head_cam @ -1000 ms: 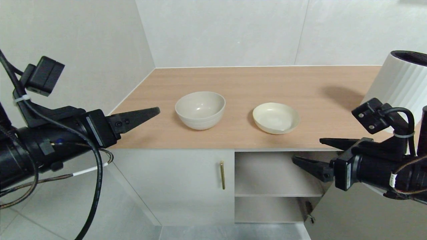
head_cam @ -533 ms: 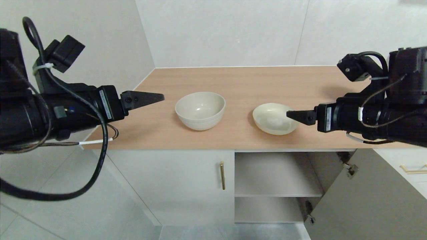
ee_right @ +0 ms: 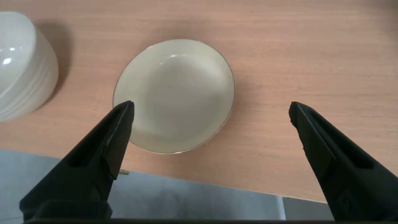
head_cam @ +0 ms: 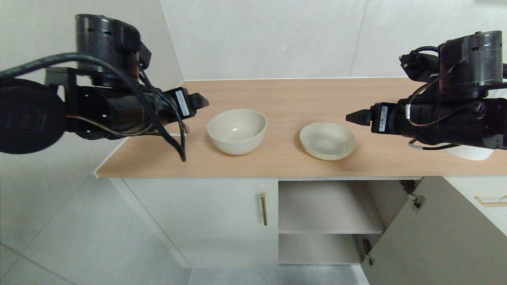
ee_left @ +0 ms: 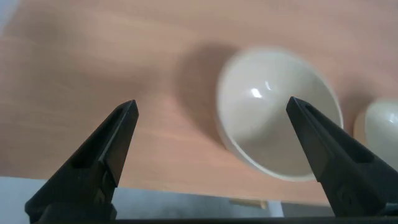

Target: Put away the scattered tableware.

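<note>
Left claw [ee_left: 211,104]: wide open and empty, hanging over the worktop's [head_cam: 285,93] left end, nose aimed at the deep bowl [head_cam: 237,130].
Right claw [ee_right: 210,106]: spread just as wide, nothing held, over the right end and lined up on the shallow dish [head_cam: 328,139].
Deep bowl: upright, left of centre, near the front edge, apart from the dish.
Shallow dish: right of centre, a touch nearer the front edge, untouched.
Why so: each arm looks to have picked its own piece, with fingers [ee_left: 106,149] parted to take a rim.
Cabinet [head_cam: 324,206]: under the front edge, right door [head_cam: 400,233] swung open, shelf [head_cam: 324,231] inside. That is likely where both pieces go.
Views: the head view catches the claws edge-on, each a single point. The wrist views give the gap and frame bowl and dish between the fingers; the head view adds the cabinet below.
</note>
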